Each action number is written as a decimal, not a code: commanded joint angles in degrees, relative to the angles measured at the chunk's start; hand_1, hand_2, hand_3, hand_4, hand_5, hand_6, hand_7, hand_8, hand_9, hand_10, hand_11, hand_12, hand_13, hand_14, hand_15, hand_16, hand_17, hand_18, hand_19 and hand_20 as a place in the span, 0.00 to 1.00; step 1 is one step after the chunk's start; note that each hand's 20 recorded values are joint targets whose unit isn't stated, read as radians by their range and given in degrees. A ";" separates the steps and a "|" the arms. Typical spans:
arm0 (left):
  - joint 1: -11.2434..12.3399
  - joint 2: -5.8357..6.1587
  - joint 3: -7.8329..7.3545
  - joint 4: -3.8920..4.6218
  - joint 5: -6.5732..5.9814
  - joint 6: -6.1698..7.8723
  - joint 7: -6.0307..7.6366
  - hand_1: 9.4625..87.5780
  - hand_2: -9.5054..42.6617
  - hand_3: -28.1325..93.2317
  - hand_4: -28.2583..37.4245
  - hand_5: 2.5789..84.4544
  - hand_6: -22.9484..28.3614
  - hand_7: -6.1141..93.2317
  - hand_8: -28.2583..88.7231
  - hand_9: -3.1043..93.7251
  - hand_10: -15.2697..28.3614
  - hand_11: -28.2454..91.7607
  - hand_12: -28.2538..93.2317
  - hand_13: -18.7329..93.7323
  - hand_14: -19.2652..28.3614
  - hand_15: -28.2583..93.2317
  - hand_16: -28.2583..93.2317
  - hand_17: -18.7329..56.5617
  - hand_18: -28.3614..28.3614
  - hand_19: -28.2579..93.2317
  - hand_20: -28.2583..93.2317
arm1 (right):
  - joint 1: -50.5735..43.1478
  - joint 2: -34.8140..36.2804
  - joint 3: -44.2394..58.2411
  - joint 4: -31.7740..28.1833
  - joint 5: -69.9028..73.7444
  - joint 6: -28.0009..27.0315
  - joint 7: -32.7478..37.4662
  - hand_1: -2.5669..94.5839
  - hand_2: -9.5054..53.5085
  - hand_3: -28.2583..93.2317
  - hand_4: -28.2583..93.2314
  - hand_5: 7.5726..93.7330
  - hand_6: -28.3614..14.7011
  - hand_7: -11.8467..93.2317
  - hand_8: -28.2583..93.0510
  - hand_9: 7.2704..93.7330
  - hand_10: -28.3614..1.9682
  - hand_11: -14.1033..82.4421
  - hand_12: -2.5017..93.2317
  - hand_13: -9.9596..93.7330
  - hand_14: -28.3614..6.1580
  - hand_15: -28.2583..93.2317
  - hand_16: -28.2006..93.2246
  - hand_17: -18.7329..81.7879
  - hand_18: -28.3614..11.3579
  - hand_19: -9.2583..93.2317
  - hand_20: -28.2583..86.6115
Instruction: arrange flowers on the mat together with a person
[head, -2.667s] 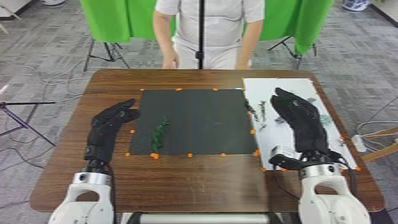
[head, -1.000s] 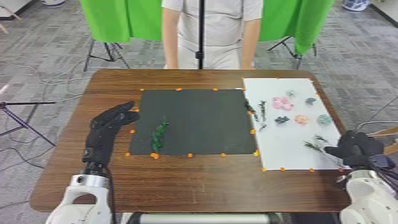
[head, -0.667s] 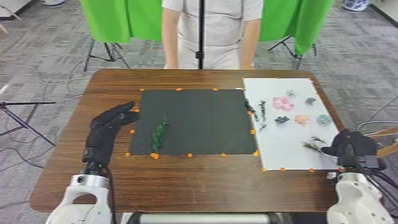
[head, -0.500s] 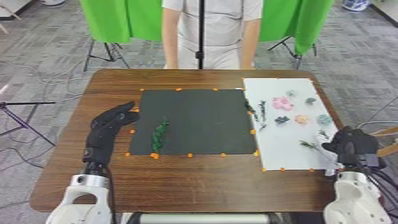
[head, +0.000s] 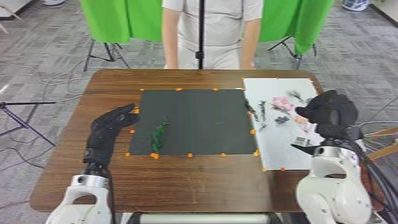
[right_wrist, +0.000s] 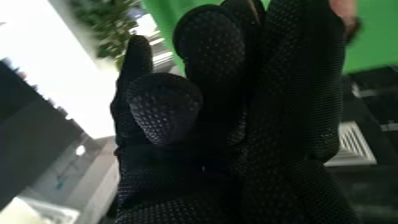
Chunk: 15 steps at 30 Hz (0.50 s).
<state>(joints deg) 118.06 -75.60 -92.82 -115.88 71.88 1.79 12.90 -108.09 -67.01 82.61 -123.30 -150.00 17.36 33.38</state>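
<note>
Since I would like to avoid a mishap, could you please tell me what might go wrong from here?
The right hand is over the white sheet, close to the pink flower, so it might brush that flower out of place. The left hand is beside the dark mat; a careless sweep inward could shift the green sprig.

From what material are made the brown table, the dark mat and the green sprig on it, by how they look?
The table looks like wood or wood laminate, lightly glossy: brown with streaky grain. The mat has an even, matte dark face, perhaps paper, felt or thin board. The sprig is leafy green, real or plastic; I cannot tell.
</note>
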 joint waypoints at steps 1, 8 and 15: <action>0.33 0.23 -0.09 1.47 -0.54 0.12 -1.39 0.27 0.13 0.76 0.19 0.59 0.55 0.21 0.20 0.55 0.68 0.43 0.37 0.52 0.81 0.43 0.25 0.37 0.75 0.33 0.41 | 7.61 -7.59 -10.50 1.50 1.87 -3.57 -4.10 0.93 0.00 0.00 0.54 0.93 0.69 0.35 0.33 0.98 0.62 0.45 0.41 0.84 0.53 0.77 0.56 0.52 0.34 0.53 0.65; 0.79 0.99 -0.19 1.97 -0.76 0.85 -1.65 0.27 0.11 0.76 0.19 0.59 0.55 0.21 0.20 0.54 0.68 0.43 0.37 0.52 0.81 0.43 0.25 0.37 0.75 0.33 0.41 | 12.32 -10.34 -19.39 6.28 4.67 -6.25 -3.97 0.93 0.00 0.00 0.54 0.93 0.69 0.35 0.33 0.98 0.61 0.46 0.41 0.83 0.51 0.79 0.56 0.51 0.32 0.54 0.65; 1.35 1.70 -0.56 2.00 -1.68 2.18 -1.54 0.28 0.10 0.77 0.18 0.59 0.56 0.21 0.20 0.54 0.69 0.43 0.37 0.52 0.81 0.43 0.25 0.37 0.75 0.34 0.41 | 14.62 -11.97 -23.60 9.58 8.89 -6.82 -3.07 0.94 0.00 0.00 0.55 0.94 0.67 0.35 0.33 0.97 0.60 0.48 0.40 0.82 0.49 0.80 0.56 0.50 0.30 0.56 0.64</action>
<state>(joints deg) 118.20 -74.53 -92.87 -114.51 71.25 2.45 11.95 -94.79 -76.51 61.77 -115.63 -143.33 11.70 29.84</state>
